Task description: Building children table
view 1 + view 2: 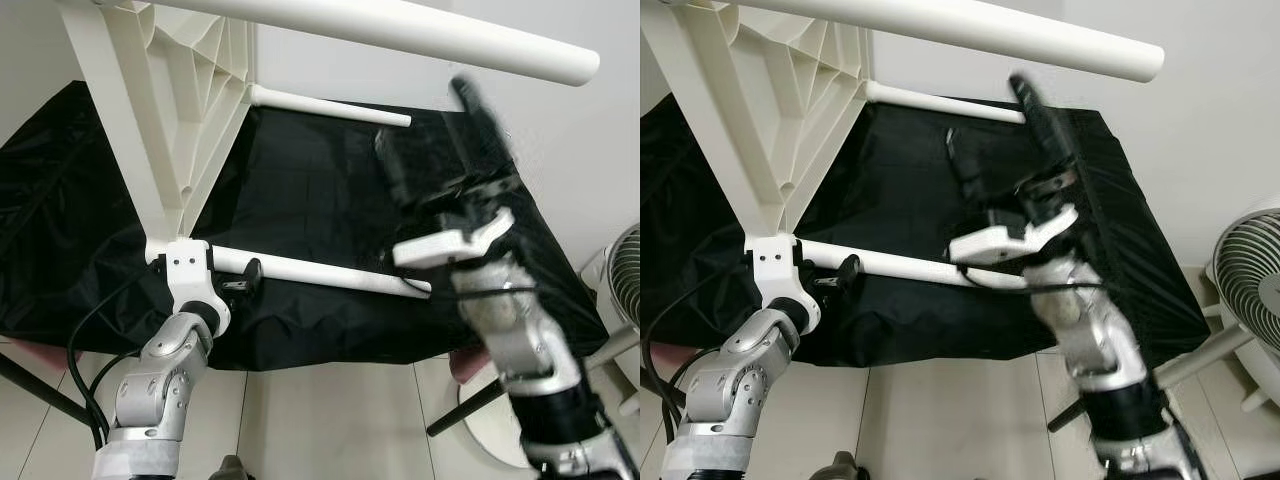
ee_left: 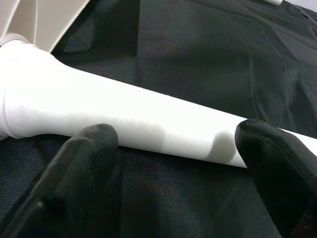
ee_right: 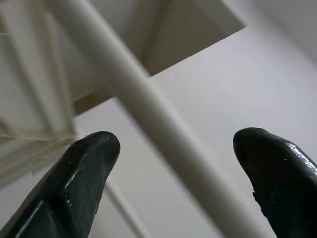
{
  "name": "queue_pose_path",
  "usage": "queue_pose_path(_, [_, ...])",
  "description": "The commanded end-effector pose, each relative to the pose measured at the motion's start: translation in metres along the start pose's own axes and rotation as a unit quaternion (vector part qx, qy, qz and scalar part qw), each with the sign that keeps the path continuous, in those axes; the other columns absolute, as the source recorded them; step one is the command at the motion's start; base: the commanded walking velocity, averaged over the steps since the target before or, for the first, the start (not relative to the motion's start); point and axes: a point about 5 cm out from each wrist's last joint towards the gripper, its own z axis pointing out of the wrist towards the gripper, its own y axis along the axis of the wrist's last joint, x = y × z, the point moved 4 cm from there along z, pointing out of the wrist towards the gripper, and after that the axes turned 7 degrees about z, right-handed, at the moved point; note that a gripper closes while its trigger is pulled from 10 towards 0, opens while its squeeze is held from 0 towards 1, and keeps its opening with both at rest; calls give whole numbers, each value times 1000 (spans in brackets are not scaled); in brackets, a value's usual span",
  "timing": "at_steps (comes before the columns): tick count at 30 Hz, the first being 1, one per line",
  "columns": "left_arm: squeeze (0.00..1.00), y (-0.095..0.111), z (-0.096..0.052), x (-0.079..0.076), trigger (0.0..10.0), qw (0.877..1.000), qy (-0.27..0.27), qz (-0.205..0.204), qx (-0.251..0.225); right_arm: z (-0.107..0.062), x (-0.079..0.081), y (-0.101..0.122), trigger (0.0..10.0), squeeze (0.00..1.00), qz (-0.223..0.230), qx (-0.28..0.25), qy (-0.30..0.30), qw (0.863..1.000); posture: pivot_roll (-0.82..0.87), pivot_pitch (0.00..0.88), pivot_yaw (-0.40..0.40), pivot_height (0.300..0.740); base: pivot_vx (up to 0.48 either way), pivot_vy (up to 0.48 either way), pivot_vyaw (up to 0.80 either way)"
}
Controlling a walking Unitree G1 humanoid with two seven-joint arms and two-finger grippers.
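Left gripper beside table leg (black cloth)

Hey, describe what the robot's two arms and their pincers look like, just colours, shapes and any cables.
Both arms are silver metal with rounded, jointed segments. The left arm ends in a white wrist housing, with black cables looping alongside it. The right arm has a black band lower down, a white bracket near its wrist and a thin black cable. The left pincer and right pincer each have two long black fingers with rounded tips.

Table legs across black cloth
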Motion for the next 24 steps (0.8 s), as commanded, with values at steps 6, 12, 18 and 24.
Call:
queue_pose_path(6, [0,2,4,-4,10000,1000,-16,6,-6,18,-6,-10,10000,0,-9,7,-9,1000,117,12,-30,740,0,0,0])
queue_pose_path(12, [0,4,5,-4,10000,1000,-16,9,-9,27,-10,-16,10000,0,-13,13,-22,1000,121,5,-34,740,0,0,0])
queue_pose_path(18, [0,6,5,-5,10000,1000,-16,13,-14,32,-26,-42,4745,0,-54,69,-54,995,123,0,-40,740,0,0,0])
queue_pose_path(24, [0,7,5,-5,10000,1000,-16,13,-15,29,-39,-59,0,0,-83,105,-73,988,122,0,-40,740,0,0,0])
